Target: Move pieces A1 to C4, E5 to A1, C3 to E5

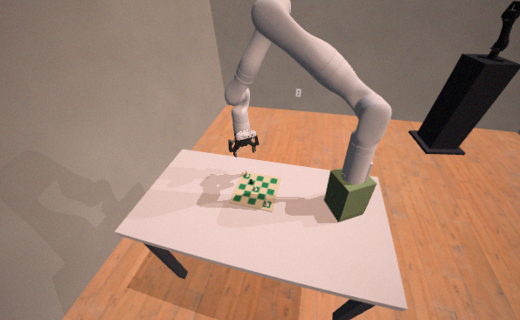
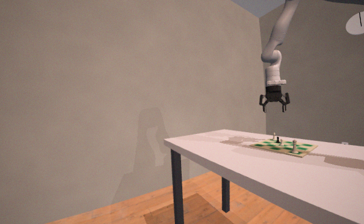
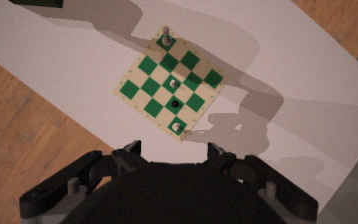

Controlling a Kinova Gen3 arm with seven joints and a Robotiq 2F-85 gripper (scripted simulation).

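The green and cream board (image 1: 245,200) (image 3: 138,77) lies on the table with four upright pieces along one diagonal. A tall white piece (image 1: 266,204) (image 2: 294,147) (image 3: 167,37) stands on one corner square. A small white piece (image 1: 255,189) (image 2: 281,142) (image 3: 174,83) stands on the centre square, C3. A black piece (image 1: 251,182) (image 2: 278,140) (image 3: 175,104) stands diagonally beside it. Another white piece (image 1: 246,175) (image 2: 274,136) (image 3: 176,127) stands on the opposite corner. The edge labels are too small to read. My gripper (image 1: 245,152) (image 2: 274,111) (image 3: 174,148) is open and empty, high above the table.
The arm's green base block (image 1: 344,201) stands on the white table (image 1: 194,227) (image 2: 243,159), to the right of the board in the top view. A black pedestal (image 1: 458,105) with another arm stands on the floor beyond the table. Arm shadows fall across the board and table.
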